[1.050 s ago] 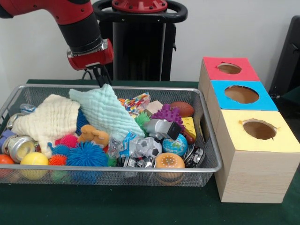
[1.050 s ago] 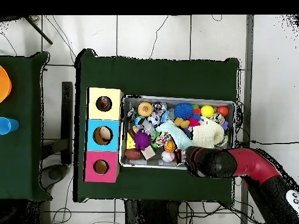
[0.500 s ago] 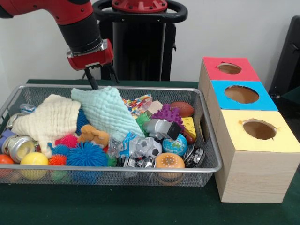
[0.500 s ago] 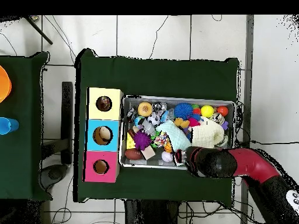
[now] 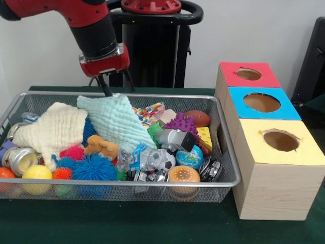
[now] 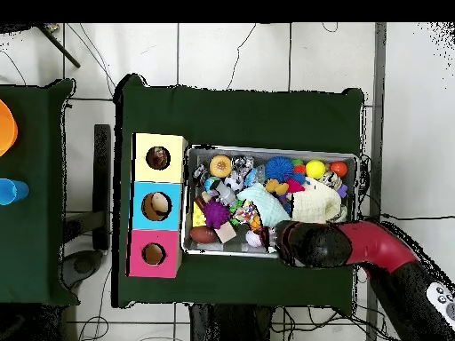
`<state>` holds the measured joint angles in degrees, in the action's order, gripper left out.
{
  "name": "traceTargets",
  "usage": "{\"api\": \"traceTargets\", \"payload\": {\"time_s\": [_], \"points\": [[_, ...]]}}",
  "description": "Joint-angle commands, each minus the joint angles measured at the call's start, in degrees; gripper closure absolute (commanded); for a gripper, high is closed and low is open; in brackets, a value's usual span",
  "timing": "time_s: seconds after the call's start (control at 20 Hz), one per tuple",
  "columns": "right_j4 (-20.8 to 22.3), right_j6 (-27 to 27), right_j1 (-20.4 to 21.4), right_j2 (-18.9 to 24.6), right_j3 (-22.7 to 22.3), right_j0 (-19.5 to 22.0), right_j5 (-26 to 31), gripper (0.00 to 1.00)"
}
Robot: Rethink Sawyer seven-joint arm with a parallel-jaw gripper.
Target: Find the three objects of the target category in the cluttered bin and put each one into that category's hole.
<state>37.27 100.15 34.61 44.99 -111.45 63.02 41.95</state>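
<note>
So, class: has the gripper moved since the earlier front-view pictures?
Only slightly. The gripper has opened, above the wire bin's far rim.

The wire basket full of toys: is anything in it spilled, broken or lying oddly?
Nothing has spilled over the rim of the wire mesh basket, and nothing looks broken. The one odd sight is two cloths, a pale green muslin cloth and a cream muslin cloth, draped over the toys and hiding some. The robot's hand hangs open above the green one.
</note>
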Motion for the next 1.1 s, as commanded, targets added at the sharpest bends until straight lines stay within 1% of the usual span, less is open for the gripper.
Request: {"api": "traceTargets", "payload": {"time_s": [0.05,0.15,0.3,0.45,0.55,0.65,0.75,1.1], "points": [[2.8,3.5,0.7,-2.2,3.6,-7.5,-5.1,0.00],[3.8,6.2,1.2,-4.0,3.8,-10.9,-6.8,0.00],[5.4,10.9,1.9,-7.8,4.5,-17.1,-9.1,0.00],[4.7,15.6,2.2,-12.1,5.0,-23.1,-11.8,0.00],[3.5,17.4,1.7,-14.7,5.5,-25.7,-13.5,0.00],[2.1,17.7,1.3,-16.9,5.8,-27.2,-14.8,0.00],[0.4,16.7,1.1,-18.0,5.7,-27.6,-16.1,0.00],[-2.7,13.0,1.3,-20.2,5.6,-28.0,-17.6,0.00]]}}
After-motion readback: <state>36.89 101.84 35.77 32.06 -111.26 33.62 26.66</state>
